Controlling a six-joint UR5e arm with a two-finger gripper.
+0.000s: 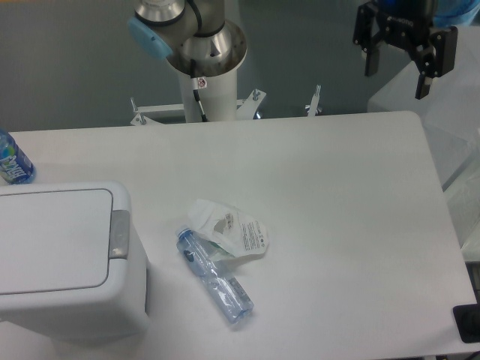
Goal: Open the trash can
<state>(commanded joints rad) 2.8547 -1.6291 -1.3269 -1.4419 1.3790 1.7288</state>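
So there was just the one fixed camera, looking down at the white table (322,225). The trash can (64,262) sat at the near left corner, a big boxy white thing with its flat lid panel down and shut, and the grey push strip (120,234) ran along the right edge of the rim. The gripper (396,69) hung way up at the top right, past the table's far edge and well apart from the bin, with both black fingers spread wide and nothing between them. The arm's base column (204,71) stood behind the far edge, near the middle. Mid-table there was a clear plastic bottle (216,277) lying on its side, with a crumpled white wrapper (229,230) touching its upper end. Another bottle with a blue label (13,160) peeked in at the left edge, behind the bin.
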